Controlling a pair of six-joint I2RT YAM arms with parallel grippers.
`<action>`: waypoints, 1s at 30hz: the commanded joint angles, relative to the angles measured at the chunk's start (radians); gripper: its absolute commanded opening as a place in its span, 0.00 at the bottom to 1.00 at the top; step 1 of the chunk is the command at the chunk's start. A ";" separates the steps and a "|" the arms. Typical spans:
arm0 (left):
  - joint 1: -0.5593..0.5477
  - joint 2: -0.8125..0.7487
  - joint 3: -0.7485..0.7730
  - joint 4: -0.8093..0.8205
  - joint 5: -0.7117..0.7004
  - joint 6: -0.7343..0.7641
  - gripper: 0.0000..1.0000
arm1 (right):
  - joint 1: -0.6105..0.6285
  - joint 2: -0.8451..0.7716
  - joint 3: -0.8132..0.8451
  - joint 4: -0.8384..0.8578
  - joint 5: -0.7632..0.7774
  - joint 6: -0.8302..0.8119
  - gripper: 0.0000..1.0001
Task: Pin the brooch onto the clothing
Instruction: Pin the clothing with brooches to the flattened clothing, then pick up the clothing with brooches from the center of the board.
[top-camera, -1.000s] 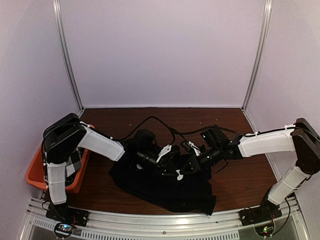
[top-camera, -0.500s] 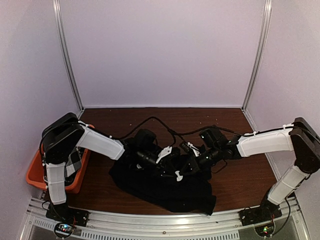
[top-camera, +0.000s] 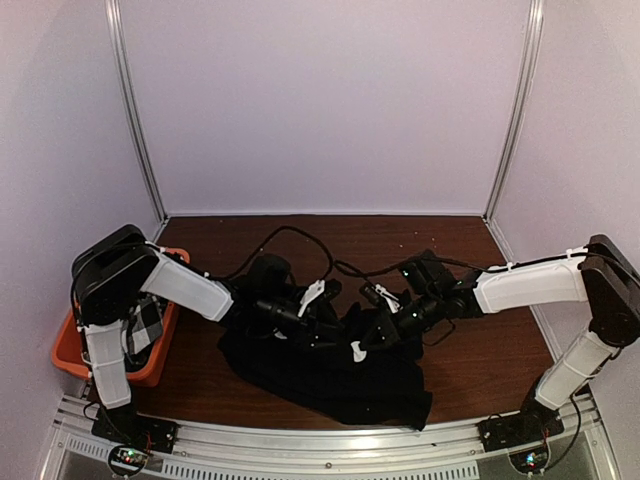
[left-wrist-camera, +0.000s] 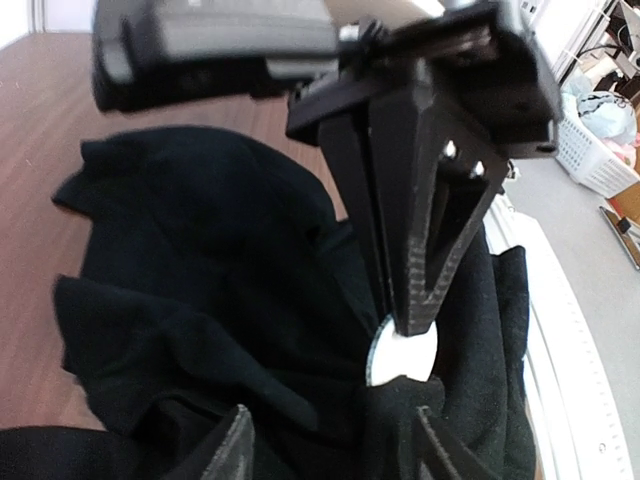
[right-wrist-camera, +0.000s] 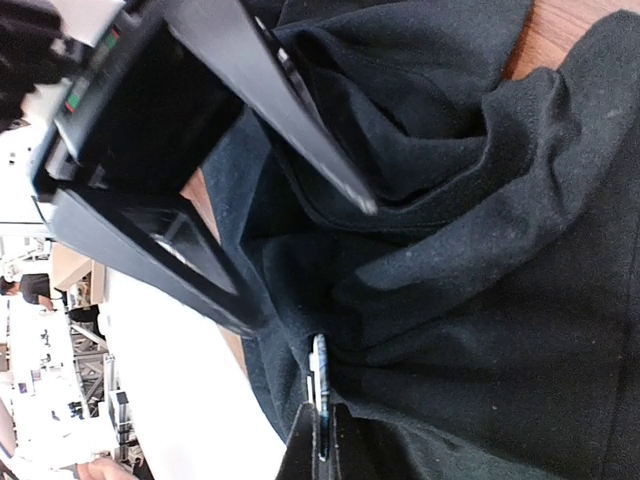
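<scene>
The clothing (top-camera: 330, 375), a black T-shirt, lies bunched on the brown table; its print is hidden. My right gripper (top-camera: 365, 342) is shut on the brooch (right-wrist-camera: 318, 372), a thin white disc seen edge-on in the right wrist view, its far edge tucked into a fold of the shirt (right-wrist-camera: 470, 300). In the left wrist view the brooch (left-wrist-camera: 402, 357) shows as a white round face under the right gripper's shut fingertips (left-wrist-camera: 418, 310), with shirt fabric (left-wrist-camera: 200, 300) bunched just below it. My left gripper (left-wrist-camera: 335, 440) faces it, open and holding nothing, its fingers (right-wrist-camera: 290, 120) spread over the shirt.
An orange bin (top-camera: 68, 352) with a black-and-white checked cloth (top-camera: 146, 326) sits at the table's left edge beside the left arm. Black cables (top-camera: 300, 240) loop over the table behind both grippers. White walls stand close on three sides.
My left gripper has opened and drawn back a little to the left. The right gripper has stayed shut on the brooch in nearly the same place.
</scene>
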 joint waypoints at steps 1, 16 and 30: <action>0.018 -0.055 -0.035 0.130 -0.028 -0.078 0.59 | -0.006 -0.021 0.016 -0.026 0.057 -0.025 0.00; 0.154 -0.092 -0.173 0.377 -0.198 -0.330 0.72 | -0.004 -0.106 0.071 -0.202 0.350 -0.091 0.02; 0.188 -0.119 -0.117 0.175 -0.460 -0.294 0.76 | 0.171 -0.043 0.141 -0.294 0.445 -0.194 0.14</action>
